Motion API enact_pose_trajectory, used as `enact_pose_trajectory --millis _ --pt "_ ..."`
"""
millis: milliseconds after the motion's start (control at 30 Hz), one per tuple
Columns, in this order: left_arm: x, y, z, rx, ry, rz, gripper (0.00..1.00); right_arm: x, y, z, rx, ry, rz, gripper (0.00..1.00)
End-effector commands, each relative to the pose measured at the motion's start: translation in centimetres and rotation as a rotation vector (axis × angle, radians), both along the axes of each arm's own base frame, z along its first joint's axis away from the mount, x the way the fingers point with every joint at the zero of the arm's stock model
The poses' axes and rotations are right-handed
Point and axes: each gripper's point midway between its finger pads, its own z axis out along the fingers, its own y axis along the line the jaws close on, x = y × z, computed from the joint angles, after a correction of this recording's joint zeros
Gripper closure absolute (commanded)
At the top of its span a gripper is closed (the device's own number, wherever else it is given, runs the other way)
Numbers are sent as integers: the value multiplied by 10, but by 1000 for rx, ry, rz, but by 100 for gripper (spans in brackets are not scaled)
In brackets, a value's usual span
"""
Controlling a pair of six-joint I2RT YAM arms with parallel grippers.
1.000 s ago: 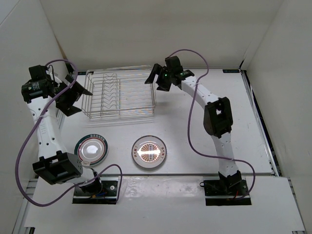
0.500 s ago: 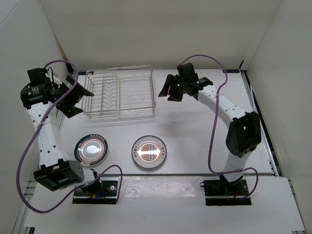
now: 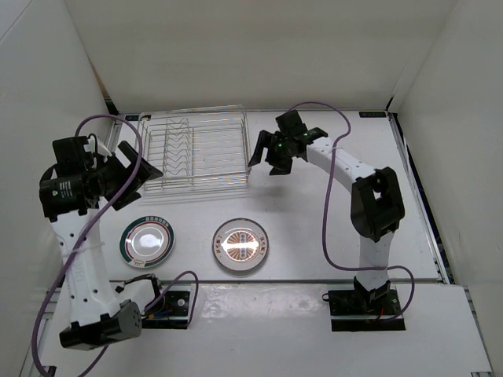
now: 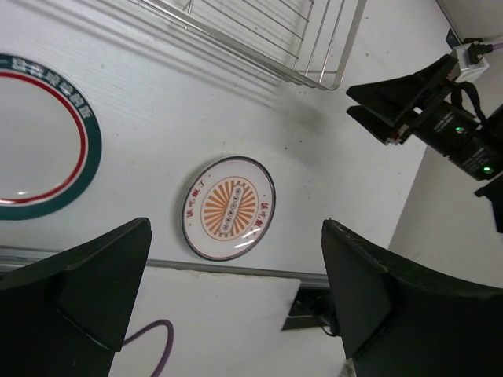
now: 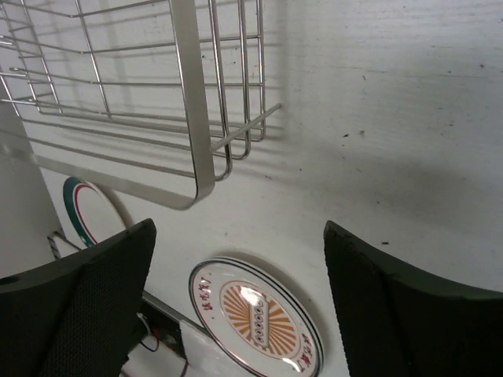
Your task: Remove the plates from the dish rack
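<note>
The silver wire dish rack (image 3: 192, 153) stands at the back left with nothing in its slots. Two plates lie flat on the table in front of it: a green-rimmed one (image 3: 147, 242) and an orange sunburst one (image 3: 241, 245), whose rim looks doubled in the right wrist view. My left gripper (image 3: 135, 182) hovers open by the rack's front left corner, above the green-rimmed plate (image 4: 39, 149) and the sunburst plate (image 4: 228, 208). My right gripper (image 3: 271, 159) hangs open just right of the rack (image 5: 157, 94), and the sunburst plate (image 5: 255, 318) shows between its fingers, far below.
White walls close in the table on the left, back and right. A metal strip (image 3: 314, 280) runs along the table's front edge, past the plates. Purple cables loop from both arms. The right gripper (image 4: 416, 102) shows in the left wrist view.
The right gripper has moved from the rack's back right corner forward along its right side. The left gripper has come forward and slightly higher, toward the rack's front left corner.
</note>
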Motion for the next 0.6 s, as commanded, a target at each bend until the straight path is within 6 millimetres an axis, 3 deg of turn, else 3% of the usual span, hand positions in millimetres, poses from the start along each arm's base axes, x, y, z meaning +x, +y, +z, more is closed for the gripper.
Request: enact_pose_trajectory --millis 0,33,67,133,167,200,233,267,300,333,367,400,433,500,533,567 --pt "-106 -15 -21 52 287 -62 0 -9 -22 59 -35 -107 -24 10" --pt "-109 -14 -18 78 253 -71 0 -25 -42 49 -115 -39 -45 10" --pt "-111 -13 -18 99 237 -79 0 -30 -56 58 -165 -62 -69 10" --pt "-121 -9 -20 160 185 -88 0 -57 -93 69 -292 -63 -89 10" --pt "-124 -9 -25 172 184 -108 0 -67 -103 86 -286 -102 -99 10" --pt "-121 -9 -24 183 143 -117 0 -85 -116 68 -330 -58 -87 10" --pt "-125 -15 -16 194 19 -133 0 -91 -125 70 -351 -79 -100 10" --pt "-126 -21 -29 184 16 -188 0 -97 -135 87 -339 -148 -116 10" --pt "-125 -22 -25 201 -76 -186 0 -113 -146 92 -335 -172 -123 10" --pt "-125 -26 -18 212 -175 -190 0 -117 -161 85 -383 -179 -171 10" --pt "-116 -26 -27 202 -192 -186 0 -130 -173 91 -379 -201 -198 10" --pt "-121 -27 -25 216 -259 -177 0 -137 -183 103 -368 -237 -235 10" --pt "-107 -26 -16 235 -389 -153 0 -142 -198 106 -382 -256 -316 10" --pt "-102 -25 -32 245 -453 -139 0 -161 -213 108 -412 -244 -335 10" --pt "-93 -24 -51 243 -446 -146 0 -165 -222 109 -439 -242 -356 10" --pt "-83 -23 -42 288 -582 -156 0 -170 -226 107 -457 -231 -356 10"
